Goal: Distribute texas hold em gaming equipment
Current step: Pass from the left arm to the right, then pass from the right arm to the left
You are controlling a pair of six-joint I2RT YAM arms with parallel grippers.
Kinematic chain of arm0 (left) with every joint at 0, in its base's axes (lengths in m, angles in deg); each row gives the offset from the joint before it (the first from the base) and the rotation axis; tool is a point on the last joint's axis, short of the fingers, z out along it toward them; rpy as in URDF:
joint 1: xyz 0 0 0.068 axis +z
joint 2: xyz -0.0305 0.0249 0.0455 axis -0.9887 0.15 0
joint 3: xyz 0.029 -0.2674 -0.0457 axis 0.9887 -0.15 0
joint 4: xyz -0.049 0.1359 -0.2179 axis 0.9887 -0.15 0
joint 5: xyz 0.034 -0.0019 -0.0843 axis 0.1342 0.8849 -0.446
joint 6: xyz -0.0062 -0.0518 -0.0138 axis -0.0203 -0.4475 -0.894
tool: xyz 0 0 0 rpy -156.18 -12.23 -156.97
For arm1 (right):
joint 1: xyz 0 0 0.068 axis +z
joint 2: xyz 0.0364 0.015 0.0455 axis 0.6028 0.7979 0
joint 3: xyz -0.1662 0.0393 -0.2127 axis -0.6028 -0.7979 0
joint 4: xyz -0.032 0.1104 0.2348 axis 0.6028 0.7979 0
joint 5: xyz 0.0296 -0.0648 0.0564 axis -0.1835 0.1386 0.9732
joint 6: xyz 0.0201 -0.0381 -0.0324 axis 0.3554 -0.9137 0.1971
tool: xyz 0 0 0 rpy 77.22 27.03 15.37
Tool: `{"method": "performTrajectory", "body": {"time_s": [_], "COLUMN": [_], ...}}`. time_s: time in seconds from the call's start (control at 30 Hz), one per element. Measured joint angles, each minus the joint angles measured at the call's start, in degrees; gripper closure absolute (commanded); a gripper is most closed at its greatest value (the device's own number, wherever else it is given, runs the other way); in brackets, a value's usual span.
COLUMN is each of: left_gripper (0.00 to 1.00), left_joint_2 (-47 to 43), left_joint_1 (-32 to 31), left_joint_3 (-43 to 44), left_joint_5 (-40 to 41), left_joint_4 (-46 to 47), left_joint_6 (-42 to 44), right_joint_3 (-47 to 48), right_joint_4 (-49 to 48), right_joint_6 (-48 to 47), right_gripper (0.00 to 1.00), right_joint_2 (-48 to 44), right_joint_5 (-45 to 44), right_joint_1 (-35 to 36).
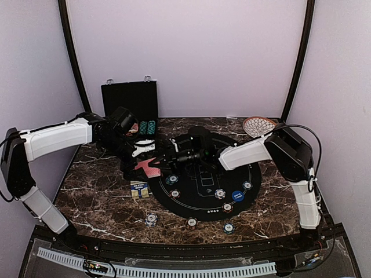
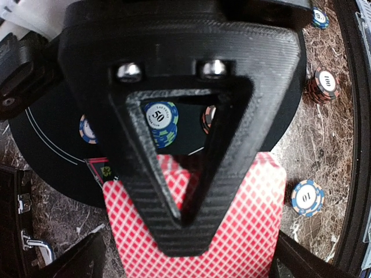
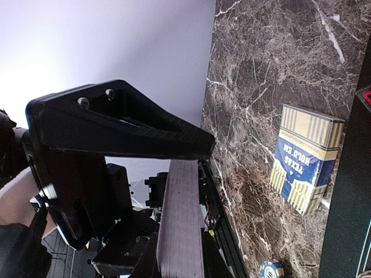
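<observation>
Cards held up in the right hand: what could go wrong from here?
The right hand grips the cards, but the left's grip is unclear, so a loose hold could spill them. The hands are crowded together and might bump. Dropped cards could knock the chips on the black mat below.

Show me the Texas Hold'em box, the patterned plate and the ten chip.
card box [image 3: 304, 159], right wrist view, printed face.
patterned plate [image 1: 246, 126], top external view, left rim.
ten chip [image 2: 307, 197], left wrist view, centre.

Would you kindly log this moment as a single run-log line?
stage: card handling | right gripper: shut on card deck | left gripper: at deck, grip unclear | poker chips: scattered
</observation>
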Motion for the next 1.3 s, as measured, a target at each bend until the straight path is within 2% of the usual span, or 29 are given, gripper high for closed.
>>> {"method": "performTrajectory", "body": {"time_s": [0.13, 0.43, 0.6, 0.8, 0.83, 0.93, 1.0, 1.07, 1.13, 1.3], "left_gripper": [0.01, 0.17, 0.14, 0.29, 0.32, 0.45, 0.48, 0.51, 0.55, 0.58], "left_joint_2": [1.0, 1.1, 1.1, 1.0, 1.0, 0.8, 0.6, 0.6, 0.6, 0.6], "left_joint_1": [-1.0, -1.7, -1.8, -1.8, -1.9, -1.9, -1.9, -1.9, -1.9, -1.9], "left_joint_3": [0.0, -1.0, -2.7, -3.6, -3.7, -3.9, -4.1, -4.3, -4.3, -4.3], "left_joint_5": [0.0, 1.8, 3.2, 3.5, 3.6, 4.0, 4.5, 4.8, 5.0, 5.4], "left_joint_4": [0.1, 3.4, 4.6, 5.3, 5.5, 6.0, 6.3, 6.6, 7.1, 7.8], "left_joint_6": [0.1, -0.1, 0.1, 0.0, -0.1, 0.0, -0.1, -0.2, -0.2, -0.4], "right_joint_3": [0.0, -0.2, -0.9, -1.3, -1.3, -1.3, -1.1, -0.6, -0.4, -0.2], "right_joint_4": [-1.0, -3.5, -5.3, -6.1, -6.0, -4.8, -4.0, -2.5, -1.3, 0.1], "right_joint_6": [1.3, 3.1, 4.3, 5.0, 4.9, 3.9, 2.8, 1.7, 0.9, 0.2], "right_gripper": [0.99, 0.99, 0.99, 0.96, 0.94, 0.81, 0.65, 0.56, 0.51, 0.5], "right_joint_2": [0.3, 0.7, 0.9, 1.0, 1.0, 1.0, 1.0, 1.0, 1.0, 1.0], "right_joint_5": [0.0, -0.2, 0.1, -0.1, -0.1, -0.3, -0.4, -0.5, -0.9, -1.3], "right_joint_1": [0.0, 0.0, -0.1, -0.1, -0.2, -0.3, -0.3, -0.3, -0.3, -0.3]}}
